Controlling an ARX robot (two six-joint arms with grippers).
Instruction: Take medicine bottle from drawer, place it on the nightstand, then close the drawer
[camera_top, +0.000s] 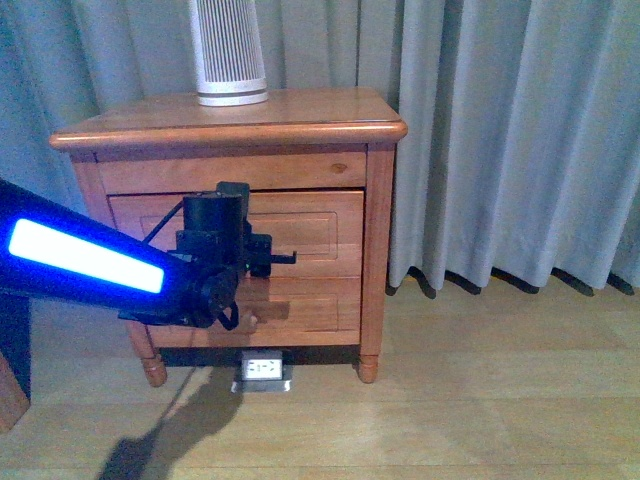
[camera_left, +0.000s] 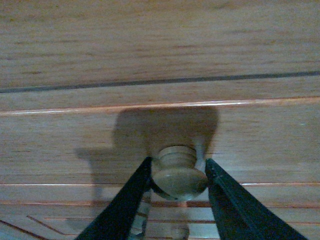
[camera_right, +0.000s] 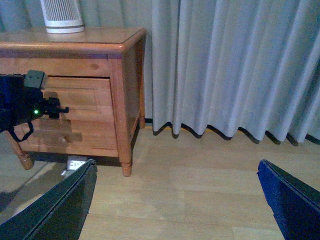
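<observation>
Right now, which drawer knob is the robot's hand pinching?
The upper knob, on the taller upper drawer. The left gripper has a finger on each side of it. The lower knob, below, has nothing touching it.

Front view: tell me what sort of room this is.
Probably a bedroom, or a set made like one: a small wooden nightstand with two drawers, and long grey curtains reaching a wood floor.

One nightstand (camera_top: 320, 115), two drawers, upper drawer (camera_top: 322, 226) and lower drawer (camera_top: 310, 305), one ribbed device (camera_top: 228, 50), one floor socket (camera_top: 262, 370).
</observation>
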